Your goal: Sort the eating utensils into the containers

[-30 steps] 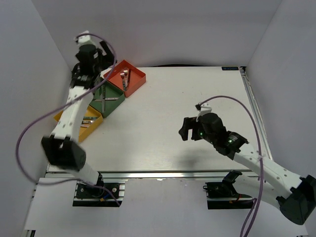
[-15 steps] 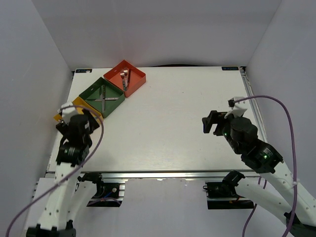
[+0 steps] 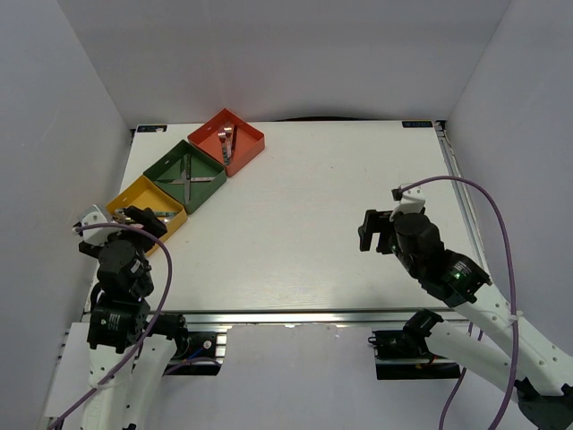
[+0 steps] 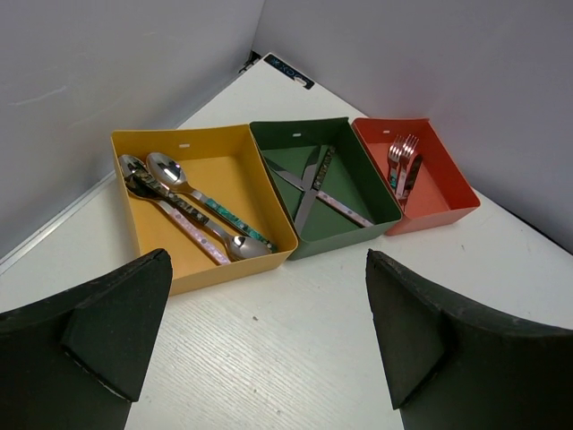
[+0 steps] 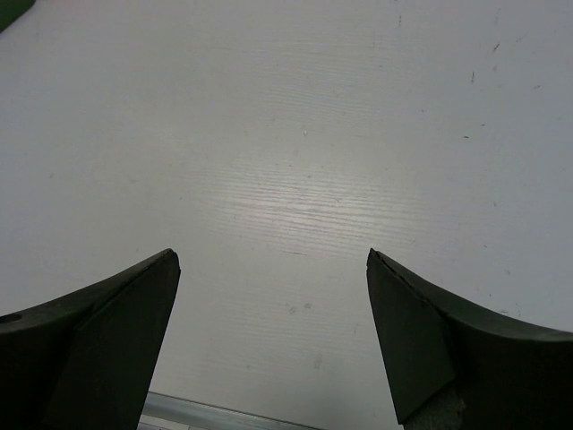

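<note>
Spoons (image 4: 192,208) are laid in the yellow tray (image 4: 179,140), knives (image 4: 310,184) in the green tray (image 4: 300,131), forks (image 4: 403,161) in the red tray (image 4: 448,179). The left pincer (image 4: 269,269) and right pincer (image 5: 273,269) are held apart, empty. Sorting seems done; only parking is needed.

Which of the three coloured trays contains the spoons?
The yellow tray, at one end of the row, holds the spoons; the green tray holds crossed knives and the red tray forks.

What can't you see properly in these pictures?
- Top view: the utensils in the yellow tray, green tray and red tray are too small to tell apart.
- Left wrist view: the forks lie stacked, so their count is unclear.
- Right wrist view: the trays are almost wholly cut off by the top-left edge.
</note>
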Action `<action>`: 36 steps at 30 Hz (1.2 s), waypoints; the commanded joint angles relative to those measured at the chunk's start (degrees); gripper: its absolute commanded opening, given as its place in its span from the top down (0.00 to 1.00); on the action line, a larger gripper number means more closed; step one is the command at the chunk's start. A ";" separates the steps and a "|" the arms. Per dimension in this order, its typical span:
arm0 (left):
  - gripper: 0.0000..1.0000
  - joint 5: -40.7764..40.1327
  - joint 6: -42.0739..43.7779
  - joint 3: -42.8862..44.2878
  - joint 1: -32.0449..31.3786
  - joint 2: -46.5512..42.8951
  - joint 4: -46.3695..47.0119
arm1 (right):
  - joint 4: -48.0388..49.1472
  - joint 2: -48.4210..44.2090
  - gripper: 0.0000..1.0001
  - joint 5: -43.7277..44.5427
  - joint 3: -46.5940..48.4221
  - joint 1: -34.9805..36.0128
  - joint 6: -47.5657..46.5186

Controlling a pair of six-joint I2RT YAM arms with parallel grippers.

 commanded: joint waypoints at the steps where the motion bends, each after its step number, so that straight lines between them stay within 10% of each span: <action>1: 0.02 1.17 0.19 -0.35 -0.14 1.24 0.46 | 0.37 -1.12 0.11 0.62 1.75 -0.09 0.56; 36: 0.02 3.36 0.90 -0.96 -0.06 1.42 1.16 | -0.86 -4.64 0.11 -0.08 0.52 -0.09 2.31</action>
